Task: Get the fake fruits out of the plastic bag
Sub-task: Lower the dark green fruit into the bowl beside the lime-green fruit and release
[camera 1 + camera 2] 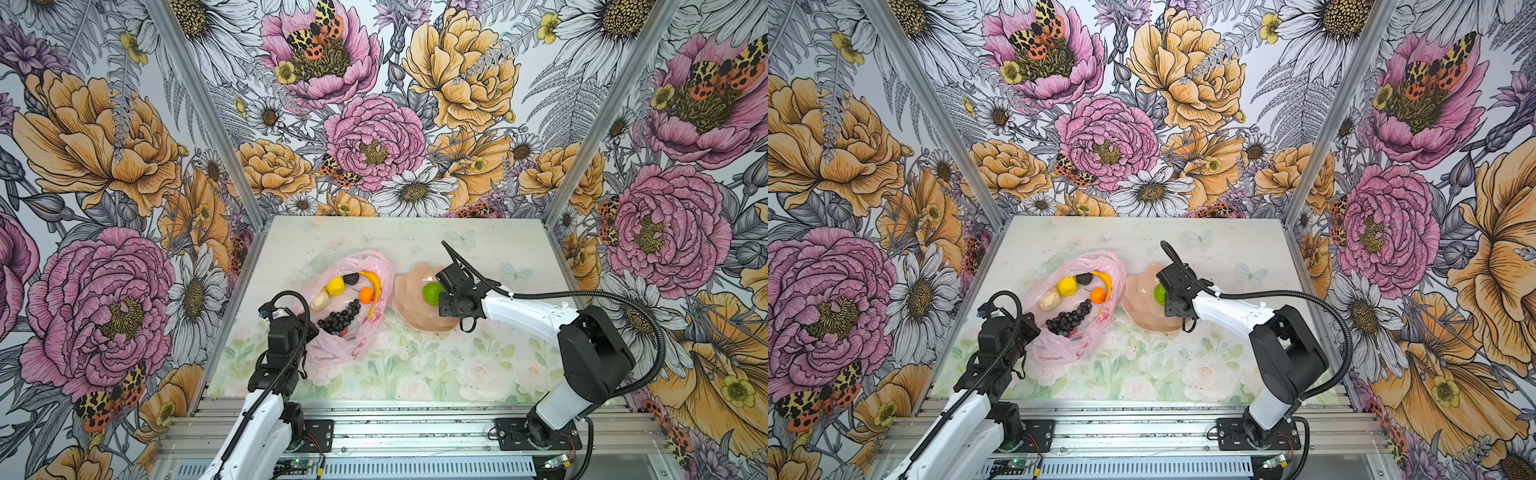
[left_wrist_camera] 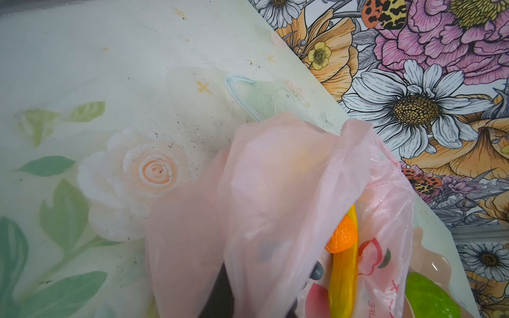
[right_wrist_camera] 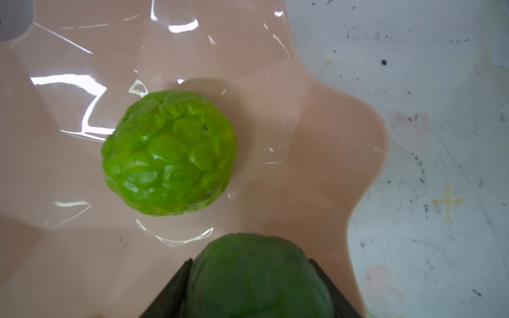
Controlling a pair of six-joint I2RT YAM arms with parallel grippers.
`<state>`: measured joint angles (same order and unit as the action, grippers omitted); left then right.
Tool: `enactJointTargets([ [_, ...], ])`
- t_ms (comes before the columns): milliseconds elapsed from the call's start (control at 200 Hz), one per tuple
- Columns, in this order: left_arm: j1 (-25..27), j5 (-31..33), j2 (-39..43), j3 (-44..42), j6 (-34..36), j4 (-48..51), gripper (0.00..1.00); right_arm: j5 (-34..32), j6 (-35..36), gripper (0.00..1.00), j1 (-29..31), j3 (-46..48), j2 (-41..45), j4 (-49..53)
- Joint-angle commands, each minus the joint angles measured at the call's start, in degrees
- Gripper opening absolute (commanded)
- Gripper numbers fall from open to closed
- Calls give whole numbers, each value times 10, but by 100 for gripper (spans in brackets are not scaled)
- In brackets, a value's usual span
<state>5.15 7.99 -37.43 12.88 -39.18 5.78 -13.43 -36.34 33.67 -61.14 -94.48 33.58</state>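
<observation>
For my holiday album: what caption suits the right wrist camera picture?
Claw releases a dark green avocado over a peach dish holding a bumpy lime.

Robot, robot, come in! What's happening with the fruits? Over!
Left jaws shut on plastic bag rim. Right jaws letting go of avocado above peach dish; lime already in dish. Lemon, orange, banana, grapes still bagged. Nothing in the way.
</observation>
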Motion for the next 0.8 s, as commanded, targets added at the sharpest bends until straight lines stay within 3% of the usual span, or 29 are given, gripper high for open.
enactJointTargets([
  [0,6,-13,-1,2,13,-16,15,0,9,62,-9,-23,-18,-25],
  [395,8,-11,-1,2,15,-16,15,16,15,66,-19,-55,-73,-42],
  [796,9,-9,3,2,16,-15,16,12,13,75,-19,-58,-76,-43],
])
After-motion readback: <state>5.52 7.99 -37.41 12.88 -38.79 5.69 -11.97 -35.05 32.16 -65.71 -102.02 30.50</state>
